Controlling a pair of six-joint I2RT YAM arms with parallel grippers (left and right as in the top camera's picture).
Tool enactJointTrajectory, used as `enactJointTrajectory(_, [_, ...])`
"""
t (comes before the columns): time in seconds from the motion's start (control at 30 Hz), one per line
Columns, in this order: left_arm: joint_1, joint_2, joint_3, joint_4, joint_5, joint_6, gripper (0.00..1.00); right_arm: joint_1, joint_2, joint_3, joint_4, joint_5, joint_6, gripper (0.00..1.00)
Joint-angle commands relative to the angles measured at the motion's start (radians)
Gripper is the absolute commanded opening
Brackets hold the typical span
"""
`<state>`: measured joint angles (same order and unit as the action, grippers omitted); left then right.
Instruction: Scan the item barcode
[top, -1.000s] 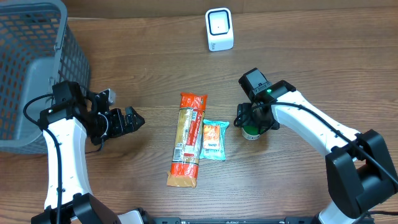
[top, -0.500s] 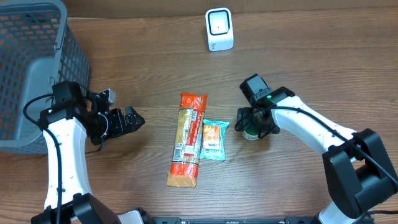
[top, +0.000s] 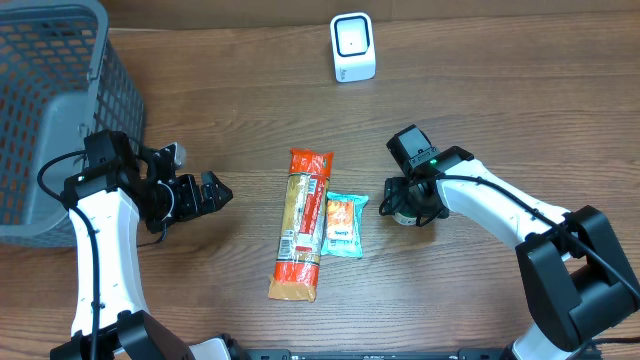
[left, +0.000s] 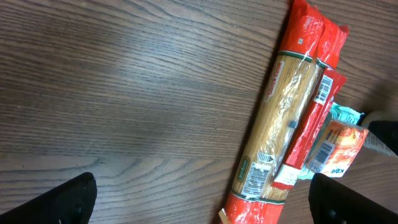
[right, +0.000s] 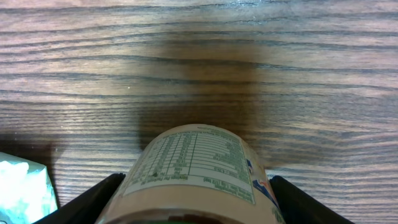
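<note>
Brown wood-grain worktop (top: 500, 90) under everything. At the far left corner, a grey mesh basket (top: 60, 110), cut off by the frame edge, with tall lattice walls and a solid rim; contents not to be made out from the overhead view. At the far middle, a small white scanner (top: 352, 47), upright, well apart from the goods. In the middle, a long red-and-clear pasta packet (top: 303, 222), lying flat and running near to far, white barcode labels facing up. Touching its right side, a small teal-and-orange sachet (top: 342, 225), also flat.

Just right of the sachet, a small round tub (right: 196, 171) with a printed nutrition panel, set between the fingers (right: 81, 202) of the right claw (top: 404, 205). Fingers close against both sides of the tub; cannot tell whether clenched on it or merely flanking it.

Left claw (top: 215, 192) released, fingers spread wide, held left of the pasta packet and just right of the basket, pointing toward the packet.
</note>
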<state>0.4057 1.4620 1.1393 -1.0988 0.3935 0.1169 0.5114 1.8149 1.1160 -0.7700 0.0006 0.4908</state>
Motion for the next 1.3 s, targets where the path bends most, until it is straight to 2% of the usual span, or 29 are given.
enactJointTrajectory(0.0, [-0.008,0.004,-0.001,0.001,0.014,0.029,1.00,0.005,-0.005,-0.006,0.013,-0.002,-0.048,0.73])
enactJointTrajectory(0.07, [-0.008,0.004,-0.001,0.001,0.014,0.029,1.00,0.005,-0.005,-0.006,0.014,0.002,-0.088,0.73])
enactJointTrajectory(0.47, [-0.008,0.004,-0.001,0.001,0.014,0.029,1.00,0.005,-0.005,-0.018,0.027,0.005,-0.088,0.65])
enactJointTrajectory(0.53, [-0.008,0.004,-0.001,0.001,0.015,0.029,0.99,0.005,-0.005,-0.018,0.030,0.005,-0.088,0.61])
enactJointTrajectory(0.63, [-0.008,0.004,-0.001,0.001,0.015,0.029,0.99,0.005,-0.005,-0.018,0.031,0.000,-0.088,0.49])
enactJointTrajectory(0.7, [-0.008,0.004,-0.001,0.001,0.014,0.029,1.00,0.005,-0.005,-0.015,0.026,-0.006,-0.088,0.47])
enactJointTrajectory(1.27, [-0.008,0.004,-0.001,0.001,0.014,0.029,1.00,0.003,-0.006,0.238,-0.153,-0.003,-0.170,0.44])
